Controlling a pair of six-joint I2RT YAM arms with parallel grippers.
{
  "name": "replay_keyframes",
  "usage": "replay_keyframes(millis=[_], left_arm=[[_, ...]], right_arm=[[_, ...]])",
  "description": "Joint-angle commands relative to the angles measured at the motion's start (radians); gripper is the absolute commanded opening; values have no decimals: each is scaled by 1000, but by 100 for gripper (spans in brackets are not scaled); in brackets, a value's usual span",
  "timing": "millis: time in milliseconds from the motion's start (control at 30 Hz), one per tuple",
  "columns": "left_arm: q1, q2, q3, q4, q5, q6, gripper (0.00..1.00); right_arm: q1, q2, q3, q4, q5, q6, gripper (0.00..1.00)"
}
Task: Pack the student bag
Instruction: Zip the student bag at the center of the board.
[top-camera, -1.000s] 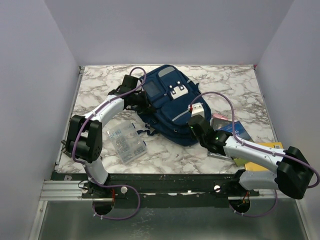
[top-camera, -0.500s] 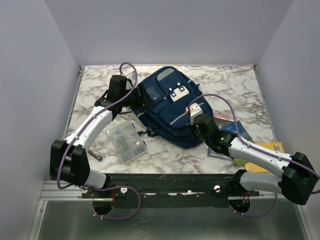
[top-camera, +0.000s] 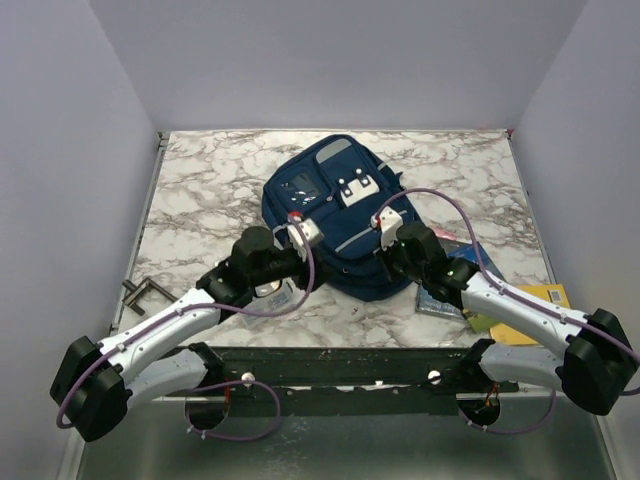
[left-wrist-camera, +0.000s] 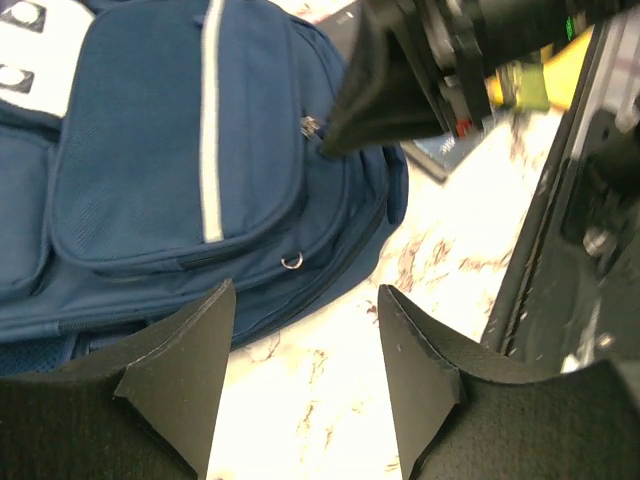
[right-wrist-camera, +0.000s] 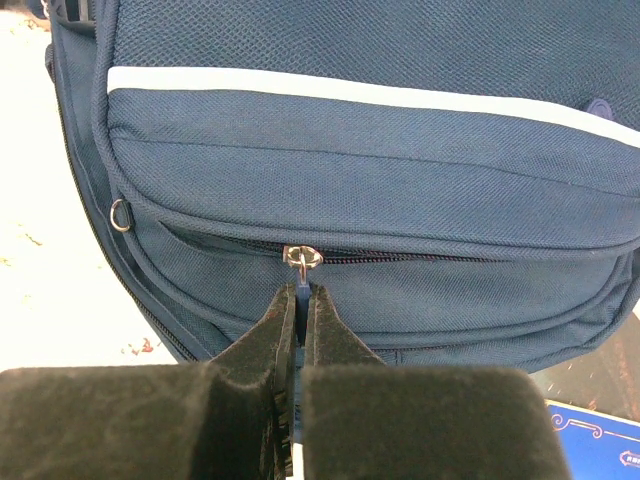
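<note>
Packing at early stage: navy student bag (top-camera: 335, 215) lying flat mid-desk (top-camera: 200, 180), books (top-camera: 520, 295) on desk to its R, not yet inside. Front pocket not visibly opened. R gripper (right-wrist-camera: 299, 300) pinched tight on zip pull (right-wrist-camera: 302, 258) of lower front pocket. L gripper (left-wrist-camera: 305, 290) spread fairly wide, empty, hovering over bag's near edge, touching nothing.
</note>
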Motion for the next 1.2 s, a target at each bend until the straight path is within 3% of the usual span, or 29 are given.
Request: replay_keyframes(millis=[0, 433, 700, 933, 1067, 1167], left_arm=[[-126, 36, -35, 170, -95, 340, 62], [-220, 382, 141, 266, -208, 468, 62], [-226, 434, 84, 373, -204, 471, 52], [-254, 473, 95, 399, -315, 538, 5], [-259, 447, 62, 410, -366, 596, 0], [-257, 402, 12, 433, -425, 643, 0]], right_arm=[[-20, -57, 4, 80, -101, -36, 0], [-30, -66, 12, 73, -187, -12, 1], [-29, -48, 56, 45, -201, -6, 1], [-30, -23, 79, 17, -157, -27, 1], [-49, -12, 71, 8, -72, -47, 1], [-162, 16, 80, -66, -53, -33, 1]])
